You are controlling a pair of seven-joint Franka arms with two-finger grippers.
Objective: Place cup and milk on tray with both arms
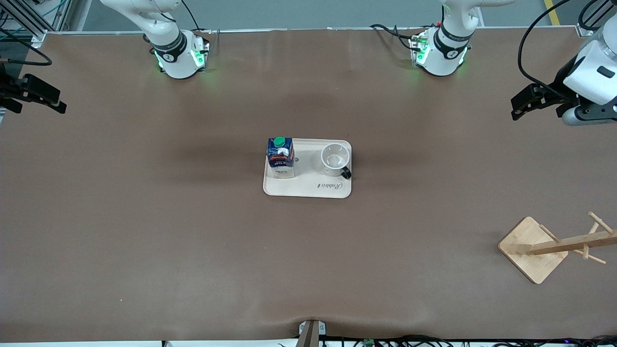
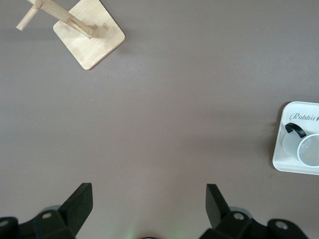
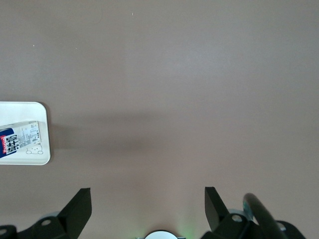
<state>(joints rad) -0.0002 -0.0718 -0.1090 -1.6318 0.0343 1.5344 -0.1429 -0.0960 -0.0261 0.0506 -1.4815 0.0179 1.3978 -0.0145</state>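
Worktop (image 1: 193, 241): brown matte cover, broad, faintly creased along the edge nearest the front camera.

Wooden rack (image 1: 554, 246): square pale-wood base (image 1: 525, 250), flat on the worktop toward the left arm's end, near the front camera; post with pegs (image 1: 590, 241) rising from it.

Count on the desk (image 1: 144, 217): one tray (image 1: 307, 189), one milk carton (image 1: 280, 157), one cup (image 1: 335, 158), one wooden rack (image 1: 554, 247). Rack pegs: apparently four, partly cut off at the frame edge. Arms: two, each with one tool, left tool (image 1: 523, 103) and right tool (image 1: 48, 99).
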